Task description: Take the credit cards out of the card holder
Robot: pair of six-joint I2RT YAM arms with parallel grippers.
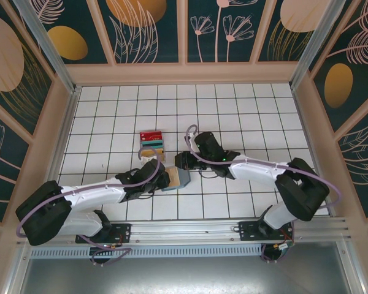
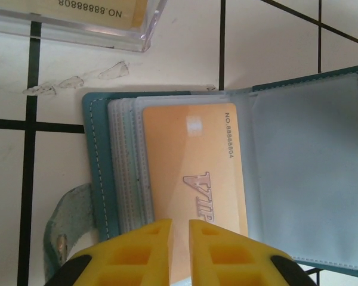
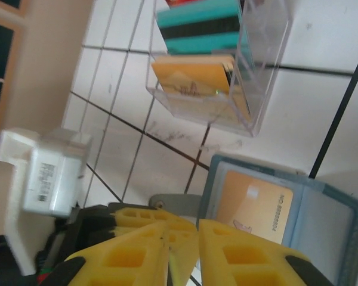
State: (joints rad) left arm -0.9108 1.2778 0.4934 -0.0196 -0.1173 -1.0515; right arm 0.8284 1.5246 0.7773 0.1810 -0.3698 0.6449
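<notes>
One gold VIP card [image 2: 191, 155] sits sleeved; left gripper [image 2: 180, 229], fingers nearly together, is set at its edge; card holder [image 2: 99, 173] should be pinned during extraction.

The open card holder [image 1: 180, 178] lies on the tiled surface [image 1: 245, 110], a tan card [image 1: 170, 177] showing at its 9 o'clock half. The left arm [image 1: 98, 196] reaches it from 8 o'clock, the right arm [image 1: 257, 166] from 2 o'clock. A clear box [image 1: 152, 147] of cards [image 1: 151, 137] stands at its 11 o'clock.

The slate-blue card holder [image 2: 322, 179] lies open on the white tiled desk [image 2: 6, 179], with a gold card [image 2: 194, 173] on its left stack of clear sleeves. Just beyond it, a red card [image 1: 150, 134], a teal card [image 3: 197, 24] and another gold card [image 3: 188, 74] sit in a clear box [image 3: 268, 89].
</notes>
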